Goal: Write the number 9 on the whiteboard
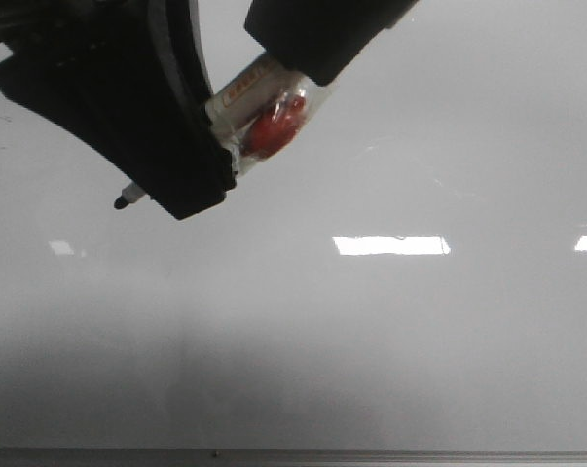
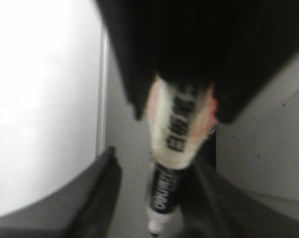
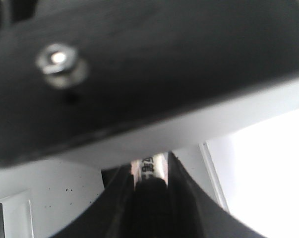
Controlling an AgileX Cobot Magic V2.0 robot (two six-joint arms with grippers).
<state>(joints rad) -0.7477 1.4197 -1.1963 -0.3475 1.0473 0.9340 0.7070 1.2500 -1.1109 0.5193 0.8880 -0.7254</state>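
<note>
The whiteboard (image 1: 390,341) fills the front view, glossy pale grey with a thin metal bottom edge. No number 9 shows on it. A marker (image 1: 264,112), white-labelled with a red part under clear wrap, hangs above the board, its dark tip (image 1: 123,201) pointing left. My right gripper (image 1: 308,58) is shut on the marker's rear end (image 3: 148,163). My left gripper (image 1: 181,180) is open around the marker's front part (image 2: 164,191). One finger (image 2: 89,198) stands apart from it and the other lies close beside it.
Bright rectangular light reflections (image 1: 390,245) lie on the board. The board's metal edge (image 2: 102,99) and a speckled grey surface (image 2: 268,148) beside it show in the left wrist view. In the right wrist view the black left gripper body (image 3: 139,64) fills the top.
</note>
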